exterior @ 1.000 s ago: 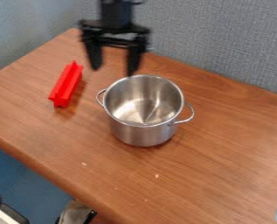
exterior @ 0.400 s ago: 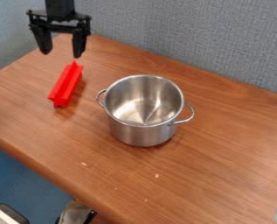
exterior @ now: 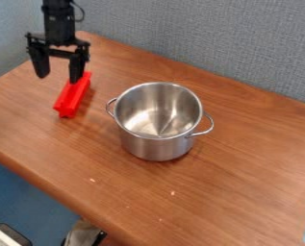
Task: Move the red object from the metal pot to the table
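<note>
Wood grain runs across the brown table [exterior: 64, 144], which fills most of the view in front of a grey-blue textured wall [exterior: 219, 38]. The red object [exterior: 72, 95] lies flat on the tabletop at the left, a long narrow bar angled from near-left to far-right, outside the pot and apart from it. The metal pot [exterior: 159, 120] stands upright to its right near the middle of the table, lidless, its shiny inside bare, with small loop handles on its left and right sides. The black gripper [exterior: 57, 71] points downward over the far end of the red bar, its two fingers [exterior: 39, 65] spread wide, the right one over that end and the left one off to its left, gripping nothing.
</note>
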{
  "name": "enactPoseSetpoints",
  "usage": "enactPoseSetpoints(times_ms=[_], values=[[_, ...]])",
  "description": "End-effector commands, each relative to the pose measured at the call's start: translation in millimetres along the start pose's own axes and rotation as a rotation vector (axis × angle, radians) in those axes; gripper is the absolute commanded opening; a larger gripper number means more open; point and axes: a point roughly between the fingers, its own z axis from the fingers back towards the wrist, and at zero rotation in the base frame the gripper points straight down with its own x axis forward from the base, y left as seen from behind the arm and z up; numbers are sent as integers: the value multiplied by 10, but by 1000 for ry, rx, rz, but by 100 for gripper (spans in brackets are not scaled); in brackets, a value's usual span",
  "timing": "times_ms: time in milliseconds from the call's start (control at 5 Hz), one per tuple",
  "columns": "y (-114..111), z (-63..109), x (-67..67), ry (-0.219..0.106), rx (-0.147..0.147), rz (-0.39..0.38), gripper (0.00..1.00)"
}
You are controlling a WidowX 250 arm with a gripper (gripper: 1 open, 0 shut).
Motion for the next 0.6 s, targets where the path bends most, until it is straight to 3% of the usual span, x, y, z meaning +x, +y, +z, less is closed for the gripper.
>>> enactPoseSetpoints(times_ms=[0,400], values=[[77,9,31,-63,23,7,100],[-9,-88,115,-91,-14,-64,100]])
